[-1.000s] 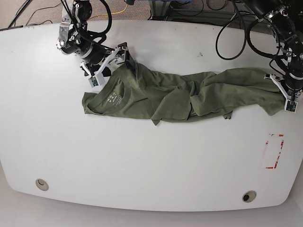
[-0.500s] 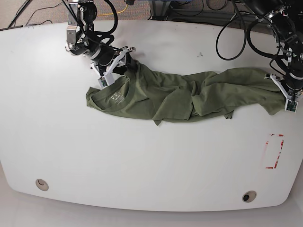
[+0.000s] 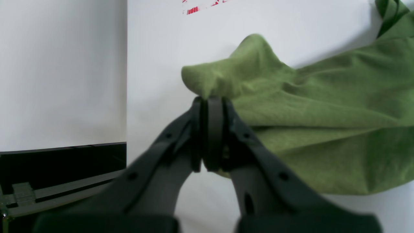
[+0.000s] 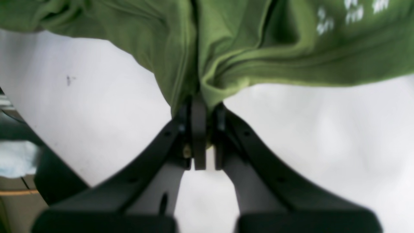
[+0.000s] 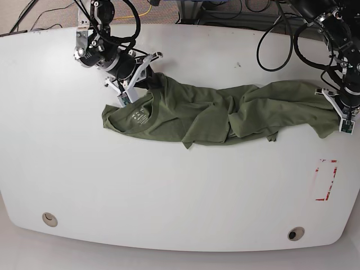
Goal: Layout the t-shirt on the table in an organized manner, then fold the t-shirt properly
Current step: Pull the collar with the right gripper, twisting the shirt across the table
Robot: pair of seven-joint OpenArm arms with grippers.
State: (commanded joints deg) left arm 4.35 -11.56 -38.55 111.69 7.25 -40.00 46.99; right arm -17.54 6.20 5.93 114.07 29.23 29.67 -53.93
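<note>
Near edge: broad bare table [image 5: 169,197], red tape outline [image 5: 325,180] unmoved. Mid-table: t-shirt [image 5: 225,115] stretched crumpled; collar end nudged slightly right since earlier. Left gripper [image 3: 212,106] clamped on hem corner, unchanged. Far: right gripper [image 4: 199,106] pinched on fabric fold beside collar, shifted.

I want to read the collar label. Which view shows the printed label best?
The base view: the label lies unobstructed inside the t-shirt collar. The right wrist view catches it blurred at the frame's edge; the left wrist view misses it.
</note>
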